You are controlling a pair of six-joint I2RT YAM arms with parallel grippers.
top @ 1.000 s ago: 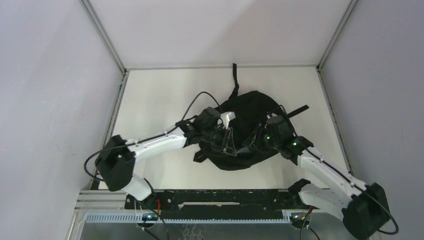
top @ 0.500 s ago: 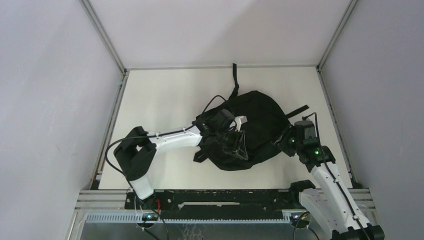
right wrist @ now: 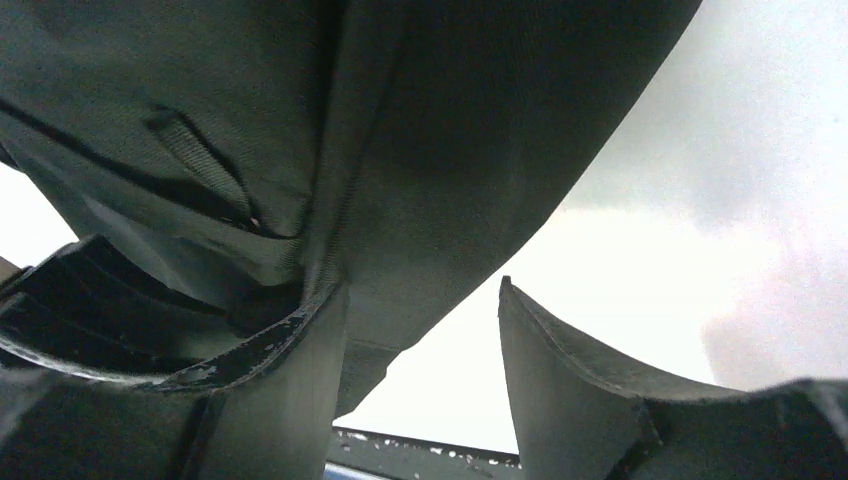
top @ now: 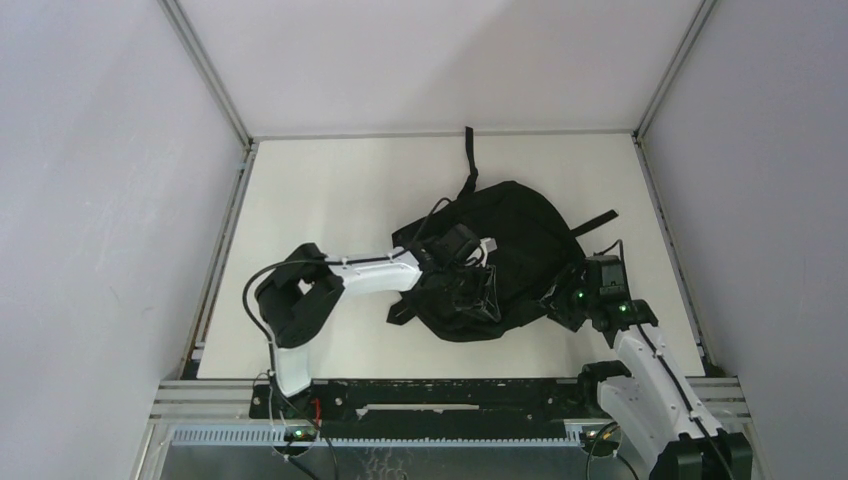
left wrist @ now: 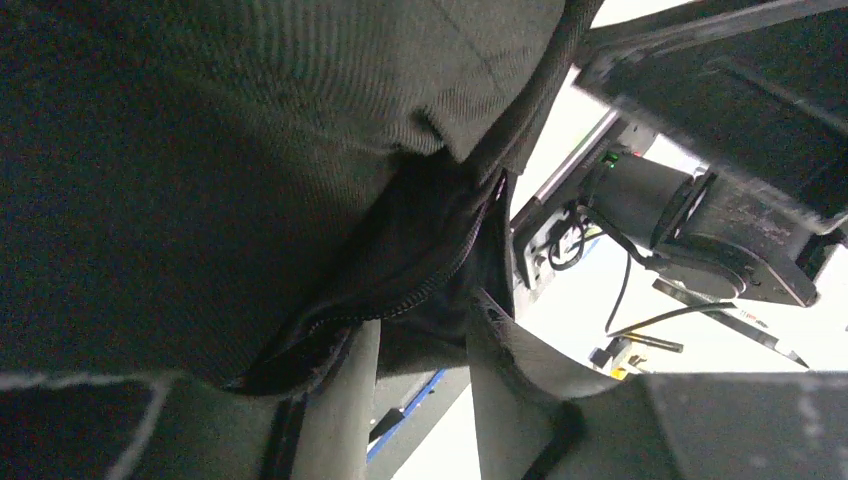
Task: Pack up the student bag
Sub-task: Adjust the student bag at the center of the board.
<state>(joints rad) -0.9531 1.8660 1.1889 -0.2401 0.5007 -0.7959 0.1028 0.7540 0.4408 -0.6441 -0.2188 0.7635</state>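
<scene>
Status: the student bag (top: 520,235), a big floppy black fabric backpack, lies slumped on the white table (top: 320,190), a bit right of centre. A narrow black strap (top: 468,150) trails off its far end toward the back wall. A second black strap (top: 596,219) sticks out to the right.

The left gripper (top: 478,298) is on the bag's near-left part, arm reaching in from the left. In the wrist view its fingers (left wrist: 335,400) stand somewhat apart. A dark fold of fabric with a black zip (left wrist: 425,292) hangs right down between the tips. The fold fills the space at the tips, and light shows through lower down (can't tell whether the cloth is pinched or just resting there).

The right gripper (top: 563,303) sits at the bag's near-right edge, low by the table. Its jaws are wide apart, released. The bag's edge drapes onto one finger (right wrist: 300,370), touching it. The other finger (right wrist: 570,370) is clear of the fabric, with pale table showing in the gap. Nothing is held.

Green lights (top: 578,296) are lit on the right arm's wrist. One also shows from the left wrist camera, past the bag's edge.

The top view is too dark to tell whether the bag's mouth is open.
</scene>
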